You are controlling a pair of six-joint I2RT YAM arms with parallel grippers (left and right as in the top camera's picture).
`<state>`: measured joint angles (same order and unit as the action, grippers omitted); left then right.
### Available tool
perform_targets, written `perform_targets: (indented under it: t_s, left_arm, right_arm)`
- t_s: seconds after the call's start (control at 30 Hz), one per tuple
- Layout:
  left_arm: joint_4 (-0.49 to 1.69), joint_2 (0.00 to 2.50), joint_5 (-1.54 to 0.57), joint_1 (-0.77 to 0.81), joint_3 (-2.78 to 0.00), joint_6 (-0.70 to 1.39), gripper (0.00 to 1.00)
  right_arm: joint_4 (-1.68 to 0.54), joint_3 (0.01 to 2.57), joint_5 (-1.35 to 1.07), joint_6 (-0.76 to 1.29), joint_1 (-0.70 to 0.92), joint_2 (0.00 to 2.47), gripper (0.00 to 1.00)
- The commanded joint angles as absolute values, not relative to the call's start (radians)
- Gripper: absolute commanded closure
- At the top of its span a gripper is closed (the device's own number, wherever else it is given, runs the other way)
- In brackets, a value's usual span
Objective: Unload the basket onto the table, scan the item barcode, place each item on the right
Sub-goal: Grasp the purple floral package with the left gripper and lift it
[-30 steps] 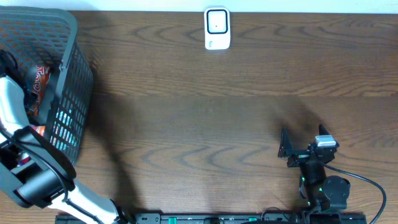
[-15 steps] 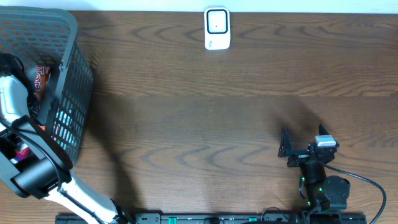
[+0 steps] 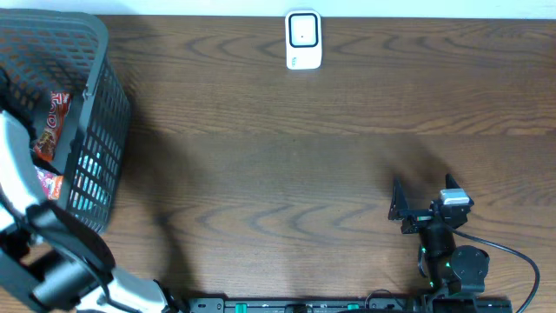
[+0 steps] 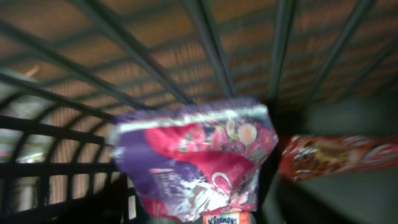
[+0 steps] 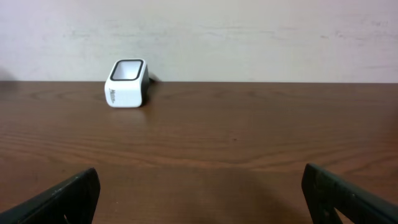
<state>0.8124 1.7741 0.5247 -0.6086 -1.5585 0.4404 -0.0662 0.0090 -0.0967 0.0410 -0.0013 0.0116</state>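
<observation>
A purple and pink snack packet stands upright inside the dark mesh basket, blurred in the left wrist view. My left gripper is down in the basket with its dark fingers wide apart on either side of the packet. Whether they press on it I cannot tell. The white barcode scanner stands at the table's far edge and also shows as a scanner in the right wrist view. My right gripper rests open and empty at the front right.
A red snack packet lies to the right of the purple one, and a Kleenex pack sits just below it. More red and orange packets show through the basket top. My left arm reaches over the basket.
The left arm has shifted toward the front-left over the basket, uncovering more of the packets inside. The right arm has not moved.
</observation>
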Motion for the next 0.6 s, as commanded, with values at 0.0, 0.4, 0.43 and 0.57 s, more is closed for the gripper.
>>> perform_targets:
  t_s: [0.0,0.4,0.43,0.57]
  left_arm:
    - [0.817,1.771,0.505,-0.611,-1.560,0.435,0.02]
    - [0.801,1.910,0.517,-0.660,-1.560,0.435,0.02]
    - [0.801,1.922,0.517,-0.665,-1.560,0.434,0.02]
    - [0.793,1.974,0.506,-0.683,-1.560,0.418,0.02]
  right_arm:
    - [-0.068,0.006,-0.096,0.047,0.015,0.006,0.01]
    - [-0.068,0.006,-0.096,0.047,0.015,0.006,0.01]
    - [-0.068,0.006,-0.096,0.047,0.015,0.006,0.01]
    - [-0.068,0.006,-0.096,0.047,0.015,0.007,0.01]
